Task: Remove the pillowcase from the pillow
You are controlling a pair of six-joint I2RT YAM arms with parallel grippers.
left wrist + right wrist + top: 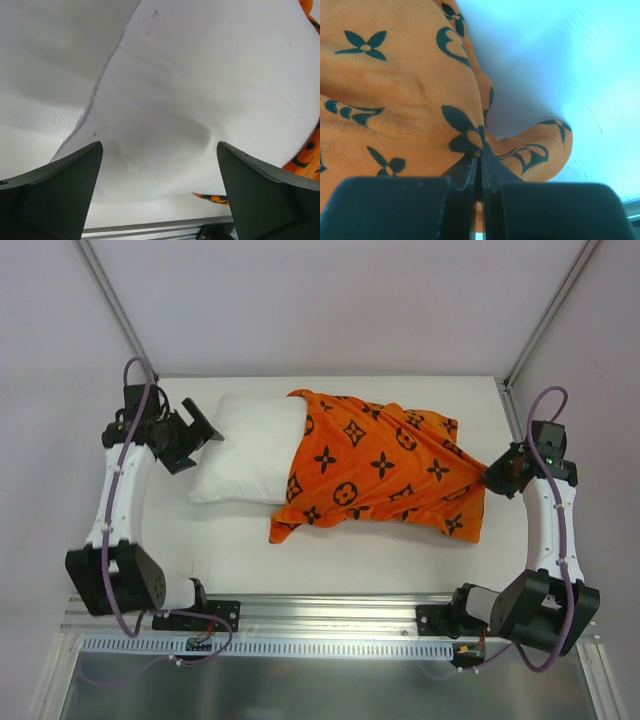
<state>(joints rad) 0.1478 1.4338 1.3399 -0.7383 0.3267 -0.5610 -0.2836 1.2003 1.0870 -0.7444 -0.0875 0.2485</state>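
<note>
The white pillow [248, 448] lies on the table with its left part bare; it fills the left wrist view [200, 90]. The orange pillowcase [385, 465] with black motifs covers the pillow's right part and reaches to the right. My left gripper [203, 428] is open at the pillow's left edge, both fingers clear of it [159, 165]. My right gripper [489, 476] is shut on the pillowcase's right end; a pinch of orange fabric [470, 135] sits between its fingertips [481, 150].
The white table [350, 560] ends at a metal rail [330, 610] at the near edge. Frame posts [110, 300] rise at the back corners. The arm bases [130, 580] stand at the near left and near right.
</note>
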